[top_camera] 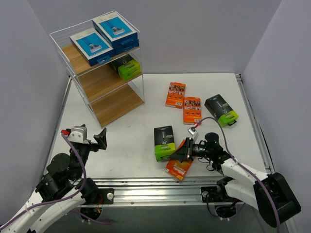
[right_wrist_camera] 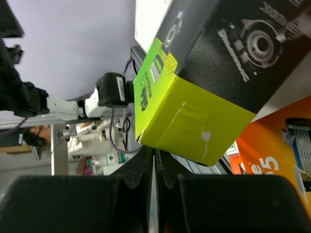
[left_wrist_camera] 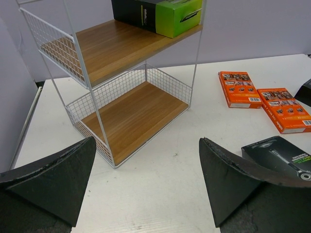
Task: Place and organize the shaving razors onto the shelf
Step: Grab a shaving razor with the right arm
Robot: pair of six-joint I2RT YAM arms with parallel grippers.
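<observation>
Two end effectors, near edge: both are hanging over the front of the table, the left one on the shelf side and the right one among the loose packs.
Left end effector: its jaws are standing wide apart and gripping nothing. In its wrist view the two dark fingers are framing bare table in front of the shelf.
Right end effector: its fingers are pressing flat together with nothing between them. The tips are sitting right at the lime-green end of a black pack, and I cannot tell whether they are touching it.
Nearest orange pack: it is lying flat closest to the arms, partly under the right end effector.
Near black pack: it is lying just beyond the nearest orange pack, with its lime-green end pointing toward the arms.
Middle orange pack and far orange pack: these are lying close together at mid-table.
Right black pack: it is lying to the right of those two.
Shelf: it is standing at the far left of the table.
Shelf, middle board: one shelved black pack is sitting at its right end.
Shelf, top board: the front blue pack and the rear blue pack are lying side by side.
Count: eight packs are showing, three orange, three black-and-green and two blue-and-white. Five are lying on the table and three are sitting on the shelf.
</observation>
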